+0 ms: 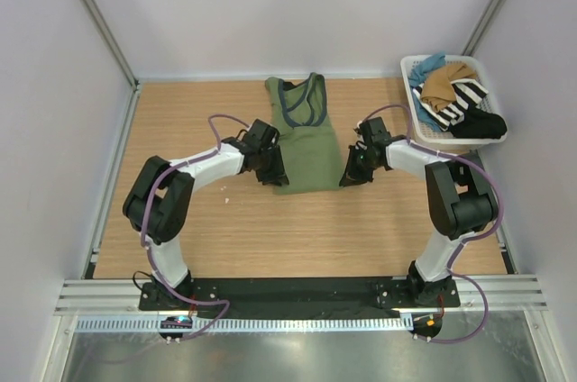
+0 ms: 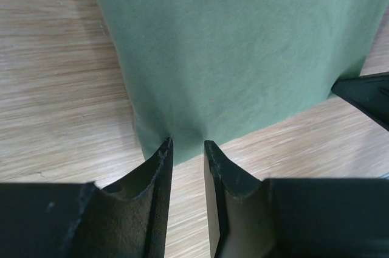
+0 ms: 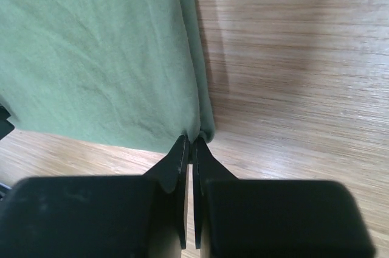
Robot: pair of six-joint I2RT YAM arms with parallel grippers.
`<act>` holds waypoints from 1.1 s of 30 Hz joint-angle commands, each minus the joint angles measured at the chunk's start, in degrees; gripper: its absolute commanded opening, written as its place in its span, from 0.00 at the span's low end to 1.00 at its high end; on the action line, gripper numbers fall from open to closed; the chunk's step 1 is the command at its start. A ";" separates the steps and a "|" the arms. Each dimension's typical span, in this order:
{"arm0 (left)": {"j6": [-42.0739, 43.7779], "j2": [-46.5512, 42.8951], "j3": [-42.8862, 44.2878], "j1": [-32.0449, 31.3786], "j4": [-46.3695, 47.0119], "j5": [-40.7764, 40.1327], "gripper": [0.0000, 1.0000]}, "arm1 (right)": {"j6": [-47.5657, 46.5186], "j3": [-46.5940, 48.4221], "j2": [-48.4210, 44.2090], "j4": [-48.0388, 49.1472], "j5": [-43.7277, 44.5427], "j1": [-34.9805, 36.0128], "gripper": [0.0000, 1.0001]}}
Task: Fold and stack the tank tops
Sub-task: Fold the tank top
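Judged step: first fold, olive tank top (image 1: 306,152). R jaws pinch hem corner; L jaws slightly spread at opp. corner — next: close L, lift hem twd neck.

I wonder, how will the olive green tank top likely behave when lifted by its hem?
The olive green tank top probably flops limply: it puckers where the right gripper pinches its hem. Thin and flat, it looks light, likely sagging between grips.
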 commanded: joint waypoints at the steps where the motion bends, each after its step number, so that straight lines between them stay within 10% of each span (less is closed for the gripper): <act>1: -0.71 -0.18 -1.17 -0.18 2.31 0.84 0.28 | -0.58 -1.24 -1.48 1.93 -0.61 0.16 0.04; 20: -1.24 -3.18 -7.15 -1.06 3.02 -0.05 0.38 | 0.13 -6.33 -4.91 2.98 -1.39 0.25 0.01; 24: -1.33 -1.33 -6.27 -1.59 2.67 0.39 0.28 | 0.30 -6.51 -5.43 2.72 -1.48 0.34 0.01; 27: -1.15 -2.64 -6.79 -2.03 -0.49 -3.19 0.00 | 0.65 -7.65 -7.10 2.37 -1.05 0.95 0.01; 33: -1.50 -13.18 -15.74 -2.73 -2.43 -1.72 0.00 | 1.97 -12.31 -16.04 -1.85 2.47 4.90 0.02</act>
